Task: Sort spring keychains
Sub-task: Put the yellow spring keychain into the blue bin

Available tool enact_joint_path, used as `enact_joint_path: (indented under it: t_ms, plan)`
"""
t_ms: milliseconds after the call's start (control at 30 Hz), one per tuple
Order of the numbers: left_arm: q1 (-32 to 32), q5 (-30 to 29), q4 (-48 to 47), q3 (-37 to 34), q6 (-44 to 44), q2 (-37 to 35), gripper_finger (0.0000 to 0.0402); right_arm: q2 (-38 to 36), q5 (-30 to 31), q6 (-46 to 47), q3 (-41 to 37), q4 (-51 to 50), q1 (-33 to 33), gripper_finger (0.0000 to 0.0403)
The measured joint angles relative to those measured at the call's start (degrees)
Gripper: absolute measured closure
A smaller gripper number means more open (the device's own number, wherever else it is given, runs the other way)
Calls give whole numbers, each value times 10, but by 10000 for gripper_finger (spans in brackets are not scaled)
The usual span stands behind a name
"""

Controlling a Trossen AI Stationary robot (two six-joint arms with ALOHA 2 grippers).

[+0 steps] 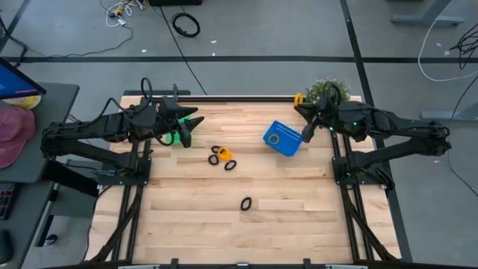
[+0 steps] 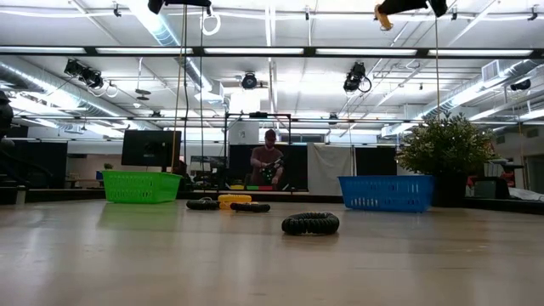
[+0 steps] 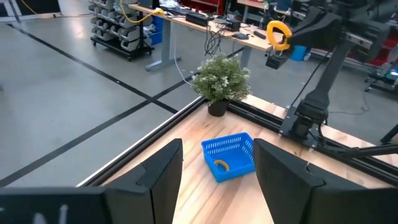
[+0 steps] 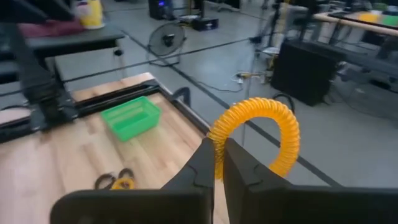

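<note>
Nearest, alone on the table (image 1: 187,217): one black keychain (image 1: 246,202). Farther back, a small cluster of keychains (image 1: 222,156), orange and black, overlapping, count hard to make out. Beyond, left gripper (image 1: 196,119) spread, empty, hiding most of the green basket (image 1: 173,137). Right gripper (image 4: 219,163) pinching an orange keychain (image 4: 264,134) above the blue basket (image 1: 284,139), another orange loop (image 3: 221,164) inside.

Baskets: one green (image 2: 140,186), one blue (image 2: 386,193). Keychains: orange (image 4: 264,134) and black (image 2: 310,223). Table (image 1: 187,217): pale wood.
</note>
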Motion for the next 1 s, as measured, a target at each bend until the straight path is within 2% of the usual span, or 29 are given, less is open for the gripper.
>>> enact_joint_path:
  t_ms: [167,467,633,767,900,1000]
  plan:
    - [0,-7,-1,0,8,0,202,-4,10,-26,-8,5,-33,392]
    - [0,-7,-1,0,12,0,202,-89,-117,-79,-98,72,-124,392]
    - [0,-7,-1,0,12,0,202,-95,-155,-93,-105,68,-155,392]
    - [0,-9,-1,0,12,0,202,-76,-206,-82,-98,31,-194,392]
    - [0,-11,-1,0,12,0,202,-7,-278,-62,-69,-70,-234,392]
    - [0,-15,-1,0,12,0,202,52,-313,-61,-37,-98,-250,392]
